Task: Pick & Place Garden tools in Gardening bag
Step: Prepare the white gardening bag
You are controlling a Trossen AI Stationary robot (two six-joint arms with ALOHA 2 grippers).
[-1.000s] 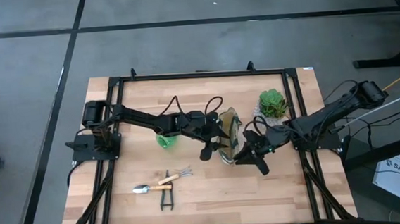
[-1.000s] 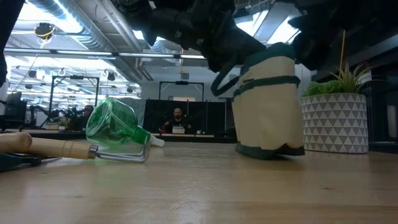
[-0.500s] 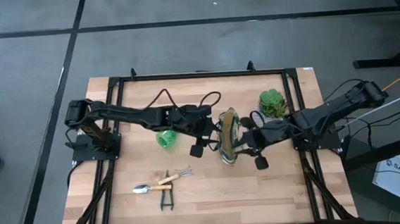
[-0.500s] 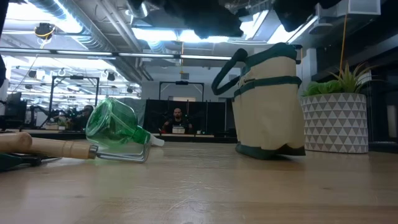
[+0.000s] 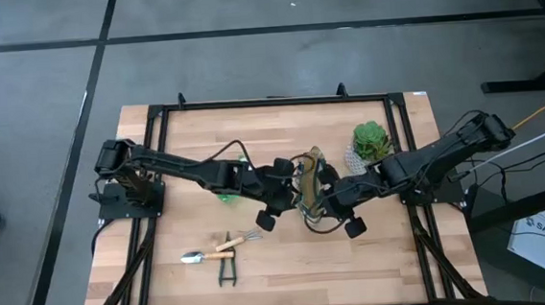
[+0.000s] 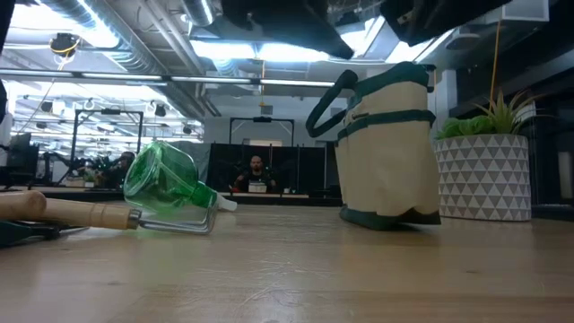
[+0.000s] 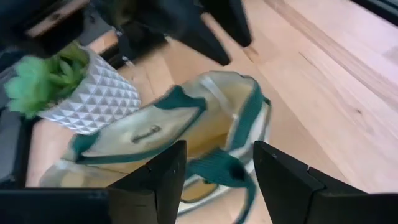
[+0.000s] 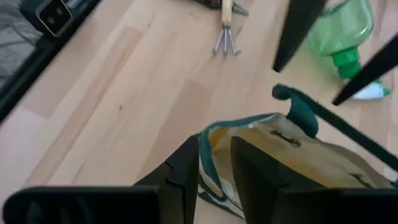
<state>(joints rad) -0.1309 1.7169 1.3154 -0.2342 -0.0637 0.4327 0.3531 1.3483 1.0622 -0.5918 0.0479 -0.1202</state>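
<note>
Both arms reach in over the gardening bag [image 5: 310, 186], upright mid-table. Right gripper [image 8: 214, 163] hovers at the bag's rim with a narrow gap. Left gripper [image 7: 216, 171] hovers wide apart, empty, above the bag mouth. The low view shows the spray bottle [image 6: 166, 183] lying sideways.

Even overhead light, ceiling-lamp glare, blurred wrist views
</note>
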